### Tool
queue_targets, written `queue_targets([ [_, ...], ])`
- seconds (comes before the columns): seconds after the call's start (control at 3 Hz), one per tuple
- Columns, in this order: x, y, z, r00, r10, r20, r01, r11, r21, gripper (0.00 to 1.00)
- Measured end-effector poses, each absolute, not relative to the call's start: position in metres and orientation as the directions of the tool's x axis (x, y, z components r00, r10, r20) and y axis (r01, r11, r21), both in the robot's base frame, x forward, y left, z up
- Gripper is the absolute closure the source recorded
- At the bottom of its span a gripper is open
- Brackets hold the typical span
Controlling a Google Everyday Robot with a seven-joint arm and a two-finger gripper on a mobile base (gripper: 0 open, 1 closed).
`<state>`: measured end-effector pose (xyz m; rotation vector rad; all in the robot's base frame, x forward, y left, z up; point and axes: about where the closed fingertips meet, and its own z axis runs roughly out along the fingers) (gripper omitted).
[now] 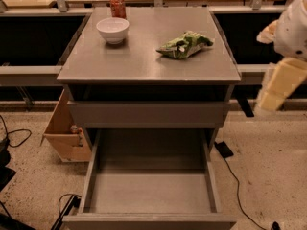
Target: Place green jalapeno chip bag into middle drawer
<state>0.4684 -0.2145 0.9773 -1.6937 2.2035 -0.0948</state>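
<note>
The green jalapeno chip bag [185,45] lies crumpled on the right part of the grey cabinet top [144,61]. The middle drawer [149,191] is pulled out toward me below, and its bare floor holds nothing. My gripper [277,87] hangs in the air at the right edge of the view, beyond the cabinet's right side. It is right of the bag, higher than it, and clear of it. The white arm [293,28] shows above the gripper.
A white bowl [112,29] and a red can [117,5] stand at the back left of the cabinet top. A shut drawer front [146,114] sits above the open drawer. A cardboard box [64,131] is on the floor at left, and cables [240,186] run at right.
</note>
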Motion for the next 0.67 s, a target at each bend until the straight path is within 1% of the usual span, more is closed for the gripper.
queue_targets([
  [0.33,0.565,-0.211,0.981,-0.235,-0.901,-0.365,-0.874,0.361,-0.326,0.0],
  [0.67,0.648,-0.203,0.989,-0.257,-0.84,-0.477,-0.805,0.459,-0.376,0.0],
])
